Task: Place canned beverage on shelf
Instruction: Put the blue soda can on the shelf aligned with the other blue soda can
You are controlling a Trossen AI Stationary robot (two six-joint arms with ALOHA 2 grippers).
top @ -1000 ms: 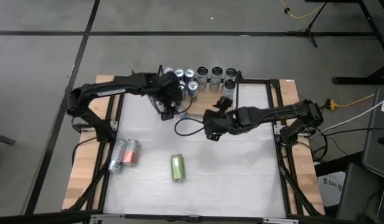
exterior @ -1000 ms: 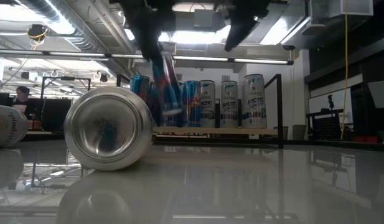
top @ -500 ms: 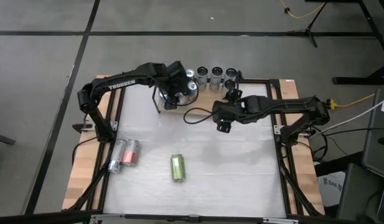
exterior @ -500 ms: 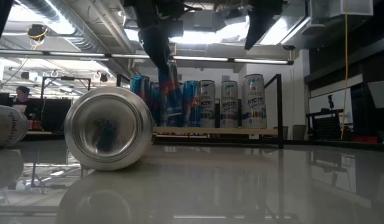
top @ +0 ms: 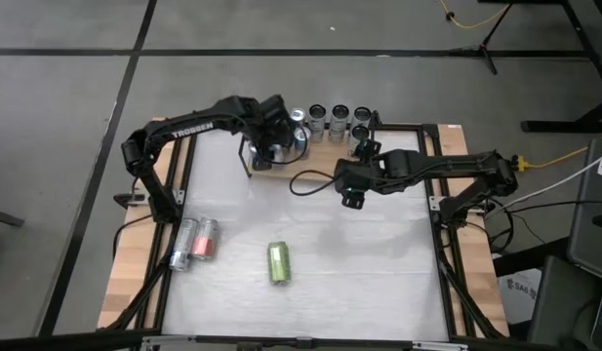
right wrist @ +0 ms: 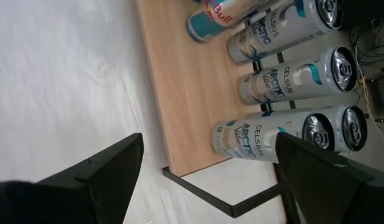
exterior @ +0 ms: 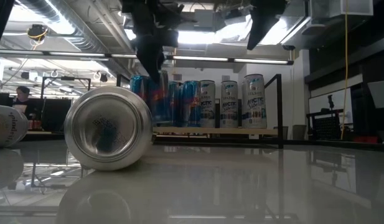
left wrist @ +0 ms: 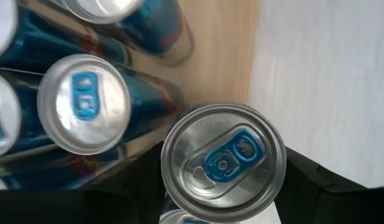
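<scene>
The shelf (top: pixel 322 150) stands at the table's far edge, a light wooden board (right wrist: pixel 179 93) with black wire ends. Several cans stand on it: blue ones (left wrist: pixel 84 103) at the left, white ones (right wrist: pixel 285 81) at the right. My left gripper (top: pixel 271 146) hangs over the board's left part, shut on a blue canned beverage (left wrist: pixel 223 158), which stands upright beside the blue row (exterior: pixel 159 99). I cannot tell whether its base touches the board. My right gripper (top: pixel 351 192) hovers open above the table just in front of the shelf, holding nothing. My left gripper pinches the can between its two fingers by its side wall, just below the top rim (left wrist: pixel 280 165). The fingers (left wrist: pixel 322 183) come steeply from above. The can stands upright, lid up, over the board's near edge; its base is hidden by the can itself.
A green can (top: pixel 279 261) lies on its side in the table's near middle, and it fills the left of the low view (exterior: pixel 107 127). Two more cans (top: pixel 195 242) lie by the left edge. The white tabletop between them and the shelf is bare.
My left gripper has carried the can toward the far edge, in over the shelf's left part, and has tipped it from slanted to upright beside the blue cans. My right gripper has drawn back toward the table's right and far side, staying open.
</scene>
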